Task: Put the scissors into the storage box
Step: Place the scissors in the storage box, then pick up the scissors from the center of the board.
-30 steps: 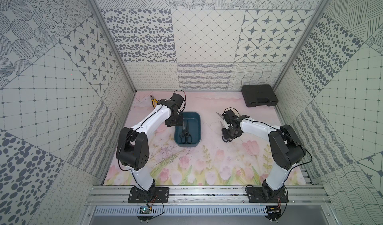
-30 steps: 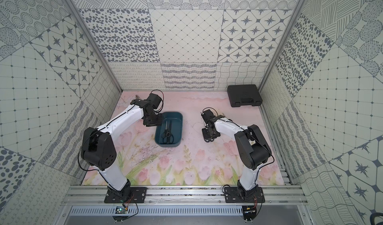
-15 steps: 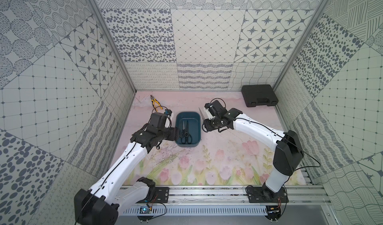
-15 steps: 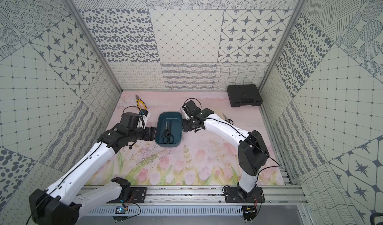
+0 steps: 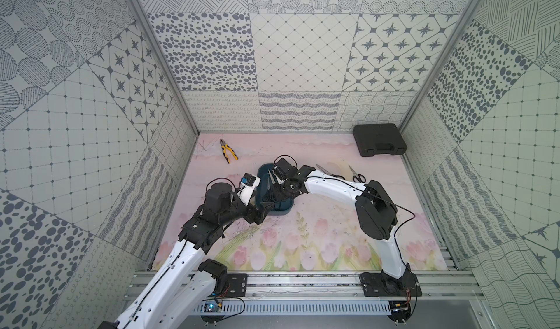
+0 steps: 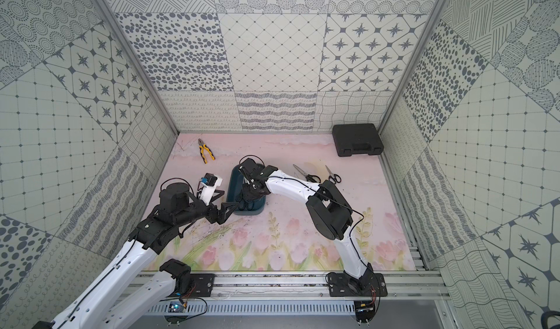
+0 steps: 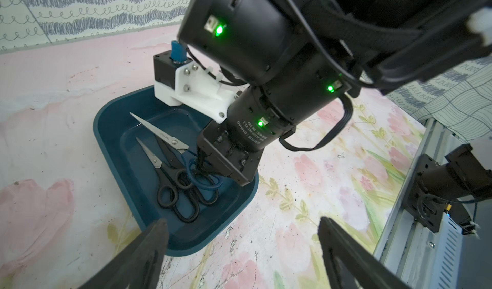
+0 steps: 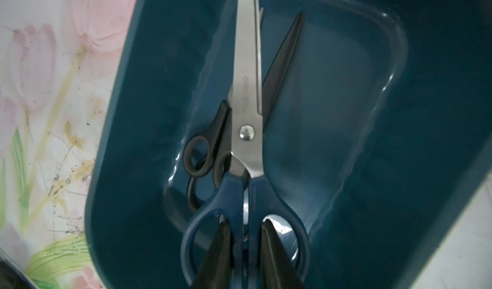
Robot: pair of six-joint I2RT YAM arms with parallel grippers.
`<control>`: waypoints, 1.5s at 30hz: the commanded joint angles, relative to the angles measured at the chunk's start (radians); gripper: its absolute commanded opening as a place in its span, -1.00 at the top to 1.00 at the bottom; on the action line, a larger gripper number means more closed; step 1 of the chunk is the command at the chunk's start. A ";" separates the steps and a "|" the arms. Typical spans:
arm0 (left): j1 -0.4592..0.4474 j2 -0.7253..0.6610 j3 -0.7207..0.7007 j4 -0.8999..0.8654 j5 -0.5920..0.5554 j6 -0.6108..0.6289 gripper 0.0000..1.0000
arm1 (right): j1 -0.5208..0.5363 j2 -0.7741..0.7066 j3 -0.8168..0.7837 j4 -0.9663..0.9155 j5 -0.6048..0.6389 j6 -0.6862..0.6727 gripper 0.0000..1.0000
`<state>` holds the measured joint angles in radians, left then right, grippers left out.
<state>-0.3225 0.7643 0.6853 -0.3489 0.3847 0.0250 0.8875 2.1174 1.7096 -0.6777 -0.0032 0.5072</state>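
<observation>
Right tool (image 8: pixel 245 222) pinches the blue scissors (image 8: pixel 246 88) in the storage box (image 8: pixel 119 141), tips seemingly inside the loops, risking dragging them out; left tool (image 7: pixel 241 221) gapes empty.

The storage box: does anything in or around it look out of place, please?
Nothing damaged or spilled. Two loose scissors lie on the mat outside the storage box; inside, the blue-handled pair, gripped by the right hand, overlaps two black-handled pairs.
</observation>
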 commanded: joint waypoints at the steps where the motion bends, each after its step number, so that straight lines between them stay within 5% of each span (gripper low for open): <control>1: -0.001 0.039 0.031 0.045 0.156 0.072 -0.98 | -0.002 0.028 0.044 0.040 0.028 0.011 1.00; 3: -0.001 0.046 0.030 0.048 0.191 0.075 -0.98 | 0.000 0.032 0.030 0.062 0.018 0.013 0.88; 8: 0.000 0.030 0.021 0.060 0.177 0.073 -0.98 | 0.004 -0.002 -0.002 0.090 0.033 -0.013 0.02; 14: -0.001 0.030 0.025 0.059 0.152 0.050 -0.98 | -0.003 -0.186 -0.119 0.177 0.037 -0.154 -0.22; 19: 0.000 0.069 0.050 0.051 0.176 0.023 -0.98 | -0.042 -0.444 -0.338 0.281 0.162 -0.266 -0.39; 27: -0.004 0.154 0.075 0.139 0.268 -0.082 -0.98 | -0.312 -0.596 -0.535 0.309 0.059 -0.244 -0.45; 32: -0.162 0.299 0.119 0.248 0.155 -0.097 -0.98 | -0.489 -0.573 -0.537 0.293 -0.080 -0.232 -0.45; 37: -0.360 0.494 0.246 0.338 0.091 -0.074 -0.98 | -0.553 -0.479 -0.447 0.177 -0.066 -0.312 -0.44; 45: -0.473 0.764 0.408 0.448 0.132 -0.124 -0.96 | -0.579 -0.294 -0.336 0.100 -0.075 -0.391 -0.24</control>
<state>-0.7425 1.4231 1.0180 -0.0467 0.5137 -0.0650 0.3157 1.7821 1.3407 -0.5468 -0.0639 0.1749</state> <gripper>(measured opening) 0.981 0.633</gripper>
